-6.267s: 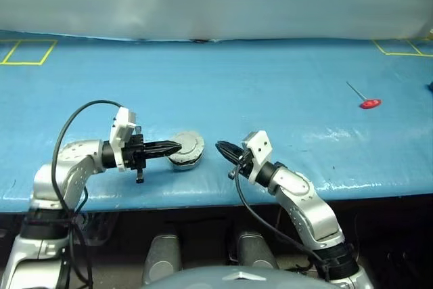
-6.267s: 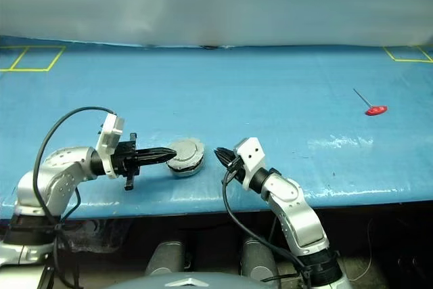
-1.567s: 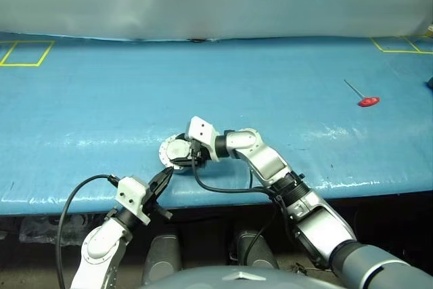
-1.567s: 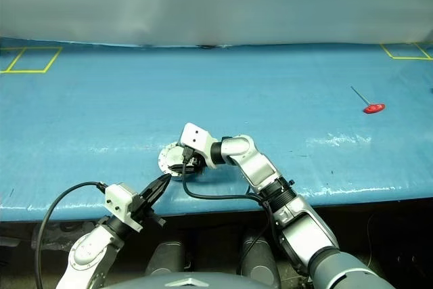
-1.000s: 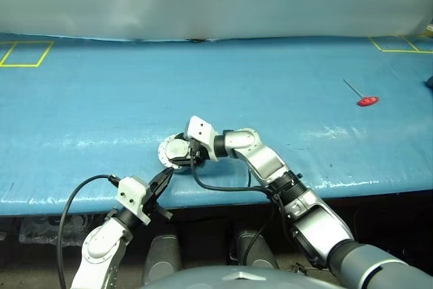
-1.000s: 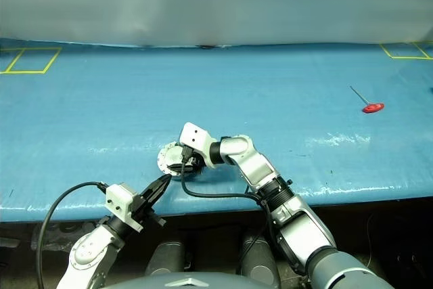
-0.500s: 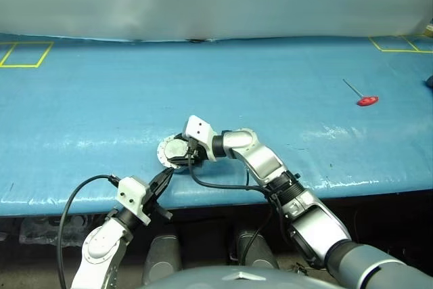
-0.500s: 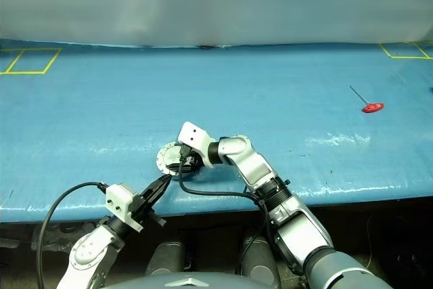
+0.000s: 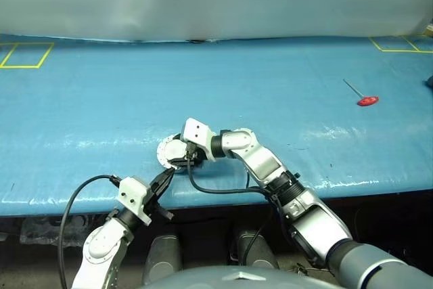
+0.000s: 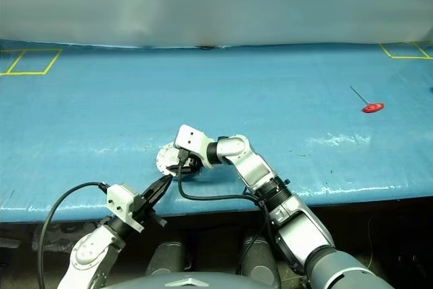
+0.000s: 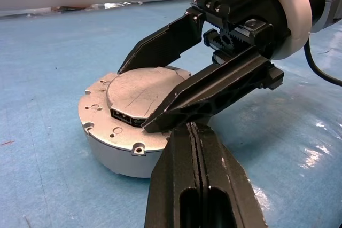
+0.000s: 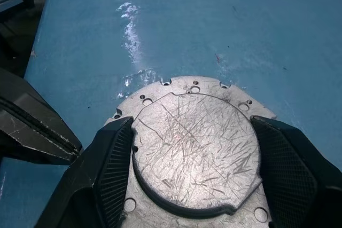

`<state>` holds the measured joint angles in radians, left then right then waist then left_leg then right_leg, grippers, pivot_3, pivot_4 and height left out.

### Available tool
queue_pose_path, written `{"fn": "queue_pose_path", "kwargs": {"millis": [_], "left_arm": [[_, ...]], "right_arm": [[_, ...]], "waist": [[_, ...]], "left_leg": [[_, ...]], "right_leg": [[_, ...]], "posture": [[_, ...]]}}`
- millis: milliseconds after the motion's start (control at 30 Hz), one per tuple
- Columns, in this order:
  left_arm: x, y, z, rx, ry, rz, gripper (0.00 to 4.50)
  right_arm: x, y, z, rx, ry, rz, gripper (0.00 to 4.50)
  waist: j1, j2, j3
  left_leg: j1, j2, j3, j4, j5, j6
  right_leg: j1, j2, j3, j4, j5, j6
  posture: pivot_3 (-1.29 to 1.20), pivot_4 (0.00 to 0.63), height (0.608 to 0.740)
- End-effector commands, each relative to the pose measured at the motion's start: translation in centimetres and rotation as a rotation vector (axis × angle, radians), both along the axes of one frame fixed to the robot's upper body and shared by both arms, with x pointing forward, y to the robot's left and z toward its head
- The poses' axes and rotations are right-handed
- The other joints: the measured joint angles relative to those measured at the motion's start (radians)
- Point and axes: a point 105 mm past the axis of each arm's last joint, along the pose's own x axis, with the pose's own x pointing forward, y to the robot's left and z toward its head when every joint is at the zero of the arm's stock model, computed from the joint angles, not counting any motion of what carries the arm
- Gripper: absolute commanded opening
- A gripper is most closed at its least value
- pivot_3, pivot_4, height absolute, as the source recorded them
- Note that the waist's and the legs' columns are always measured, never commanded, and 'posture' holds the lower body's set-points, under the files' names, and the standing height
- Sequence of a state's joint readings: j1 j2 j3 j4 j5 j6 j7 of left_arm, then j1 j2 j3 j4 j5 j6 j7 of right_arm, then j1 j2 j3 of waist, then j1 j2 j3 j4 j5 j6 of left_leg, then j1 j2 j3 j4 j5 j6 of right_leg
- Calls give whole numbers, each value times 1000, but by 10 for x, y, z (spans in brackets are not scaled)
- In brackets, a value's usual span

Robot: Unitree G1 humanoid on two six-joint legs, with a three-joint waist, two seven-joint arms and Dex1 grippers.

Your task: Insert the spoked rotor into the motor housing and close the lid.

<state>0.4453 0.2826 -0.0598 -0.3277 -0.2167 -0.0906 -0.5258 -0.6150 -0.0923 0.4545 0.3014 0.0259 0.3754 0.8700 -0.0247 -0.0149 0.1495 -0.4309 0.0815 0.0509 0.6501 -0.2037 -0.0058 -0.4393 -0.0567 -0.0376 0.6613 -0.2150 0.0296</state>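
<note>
We see the motor housing (image 11: 115, 153) resting on the blue table (image 9: 284, 79), near its front edge. The lid (image 12: 195, 150) lies closed flat on top of the housing, its plain scratched face with the raised centre turned up. The spoked rotor is not visible to us. Our right gripper (image 12: 192, 185) reaches in from the right and points to the left and a little down over the housing. Its two black fingers (image 12: 107, 169) are spread wide and stand on two opposite sides of the raised centre of the lid, very close to its edge; whether they really press on it we cannot tell. Our left gripper (image 9: 164, 179) is low at the front edge of the table, just beside the housing, with its two fingers (image 11: 181, 185) pressed together and nothing between them. Its tip points toward the housing and toward the right gripper. Far to the right on the table lies a small tool with a red handle (image 9: 367, 101).
</note>
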Motion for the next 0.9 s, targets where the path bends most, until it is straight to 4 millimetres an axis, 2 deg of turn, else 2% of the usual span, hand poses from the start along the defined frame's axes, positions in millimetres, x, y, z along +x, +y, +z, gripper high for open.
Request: {"fn": "queue_pose_path", "kwargs": {"millis": [33,433,567,700,800,900], "left_arm": [[0,-3,7,-15,-24,-15,0],[2,-2,7,-10,-25,-23,0],[2,-2,7,-9,-25,-27,0],[2,0,8,-5,-25,-15,0],[3,8,11,0,-32,11,0],[11,28,23,-40,-37,97,0]], "right_arm": [[8,-10,-15,-77,57,-80,3141],[5,-17,-25,-161,-23,-41,3141],[9,-16,-24,-129,61,-108,3141],[7,-16,-26,-149,48,-94,3141],[7,-16,-26,-148,48,-93,3141],[7,-15,-26,-149,47,-92,3141]], "waist": [[0,0,0],[1,4,-2],[1,4,-3],[2,5,-3],[2,5,-3],[2,5,-3]], "left_leg": [[0,0,0,0,0,0],[0,-1,0,0,0,0],[0,-1,0,0,0,0],[0,-1,-1,0,0,0],[0,-1,-1,0,0,-1],[0,-1,-1,-1,-1,-1]], "right_leg": [[0,0,0,0,0,0],[0,-1,0,0,0,0],[0,-1,0,0,0,0],[0,-1,-1,0,0,0],[0,-1,-1,0,0,0],[0,-1,-1,0,0,0]], "posture": [[0,150,740],[0,150,740],[0,150,740],[0,150,740],[0,150,740],[0,150,740]]}}
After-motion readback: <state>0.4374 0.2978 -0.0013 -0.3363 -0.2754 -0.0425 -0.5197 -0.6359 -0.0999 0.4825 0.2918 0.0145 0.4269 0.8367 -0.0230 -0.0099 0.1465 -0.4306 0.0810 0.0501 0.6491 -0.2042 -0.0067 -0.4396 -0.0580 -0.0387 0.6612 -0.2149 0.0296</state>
